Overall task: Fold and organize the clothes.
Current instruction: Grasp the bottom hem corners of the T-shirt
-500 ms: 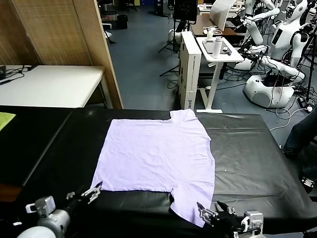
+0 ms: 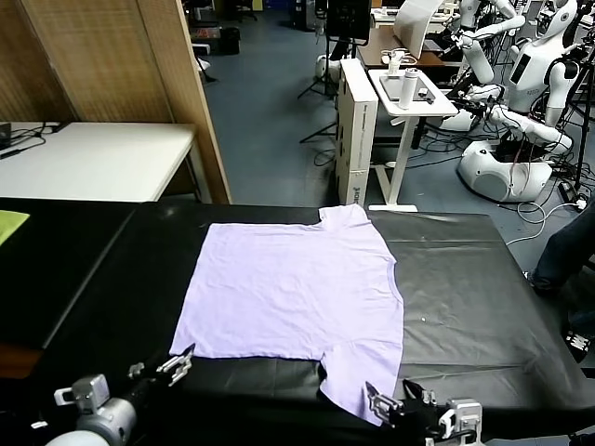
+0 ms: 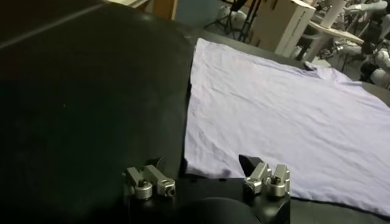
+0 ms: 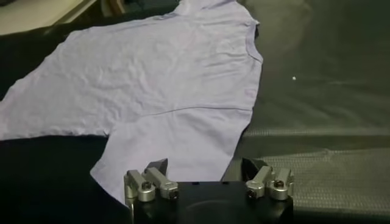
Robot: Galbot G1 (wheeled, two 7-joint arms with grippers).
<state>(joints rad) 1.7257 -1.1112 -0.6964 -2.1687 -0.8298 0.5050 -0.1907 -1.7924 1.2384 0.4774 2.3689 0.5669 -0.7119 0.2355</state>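
One lavender T-shirt (image 2: 296,293) lies spread flat on the black table cover (image 2: 465,279), collar toward my right and hem toward my left, with one short sleeve pointing away from me and the other reaching the near edge. No fold shows in it yet, so I judge the task is at its start.

My left gripper (image 2: 174,364) hovers just off the near hem corner, jaws open; in the left wrist view that corner sits between the spread fingertips (image 3: 268,178), apart from them as far as I can tell. My right gripper (image 2: 389,403) is at the near sleeve, also open; the right wrist view shows the sleeve's edge lying in front of its fingers (image 4: 149,182), not yet pinched.

What worries me is the thin cloth lying tight against the cover. If either gripper closes too high it takes nothing; too low and it may catch the black cover along with the shirt and drag the whole sheet. The two grips are also unlike: a hem corner on one side, a loose sleeve on the other. If I lift them unevenly, the body could twist and bunch instead of folding cleanly. The sleeve sits right at the near edge, so a slipped grip could let it slide off.

A yellow-green item (image 2: 11,223) lies far left, well apart.
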